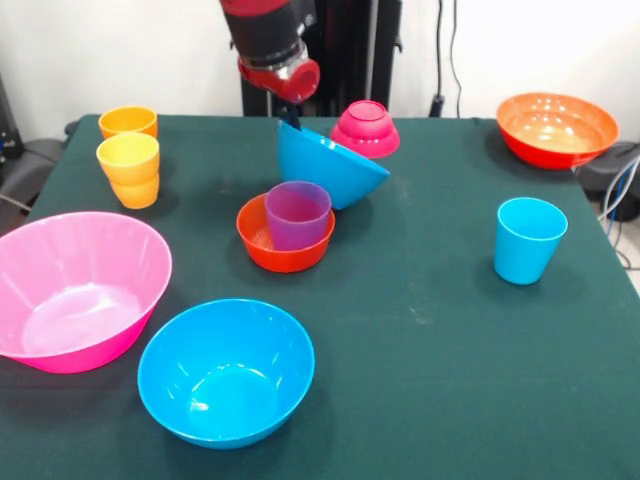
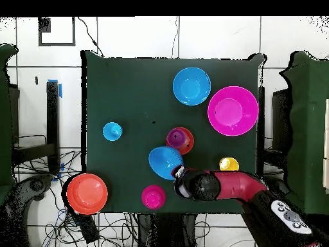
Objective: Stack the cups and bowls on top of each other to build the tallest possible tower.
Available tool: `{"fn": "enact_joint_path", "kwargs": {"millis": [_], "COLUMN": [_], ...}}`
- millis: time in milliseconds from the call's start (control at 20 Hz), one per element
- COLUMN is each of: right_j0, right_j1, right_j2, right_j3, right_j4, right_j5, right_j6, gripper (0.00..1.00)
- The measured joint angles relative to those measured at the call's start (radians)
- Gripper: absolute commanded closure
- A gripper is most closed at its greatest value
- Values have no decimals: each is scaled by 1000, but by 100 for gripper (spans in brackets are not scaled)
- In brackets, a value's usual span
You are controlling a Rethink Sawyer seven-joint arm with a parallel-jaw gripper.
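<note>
Step in hand: you have the gripper (image 1: 289,112) clamped on the rim of a blue bowl (image 1: 327,165), which hangs tilted, mouth turned sideways — level it before you set it anywhere.
Doing it well: I judge the thin rim grip lets the bowl swing, so move slowly and lower it straight down onto a wide, steady base.
Where it is: mid-table toward the robot's edge, just beside the orange-red bowl (image 1: 282,241) and near the upturned magenta bowl (image 1: 365,128).
Orange-red bowl: holds the purple cup (image 1: 297,214), upright.
Yellow cup (image 1: 129,167): at one side edge, an orange cup (image 1: 128,121) just behind.
Pink bowl (image 1: 75,287): empty.
Second blue bowl (image 1: 226,370): empty, near the table's far-from-robot edge.
Wide orange bowl (image 1: 556,127): empty, at a corner.
Light blue cup (image 1: 528,239): upright, alone — empty as far as you can see.
</note>
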Motion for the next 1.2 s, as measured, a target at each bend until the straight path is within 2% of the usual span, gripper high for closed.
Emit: {"fn": "enact_joint_path", "kwargs": {"millis": [250,400,700,950,1200], "right_j0": [-109,-179,-283,-334,-327], "right_j1": [-101,-180,-311,-356,-337], "right_j2": [124,223,421,543,566], "right_j3": [62,102,124,124,123], "right_j4": [159,269,441,518,509], "right_j5": [51,89,185,263,269], "right_j6": [0,0,0,0,0], "gripper": [100,100,100,100,100]}}
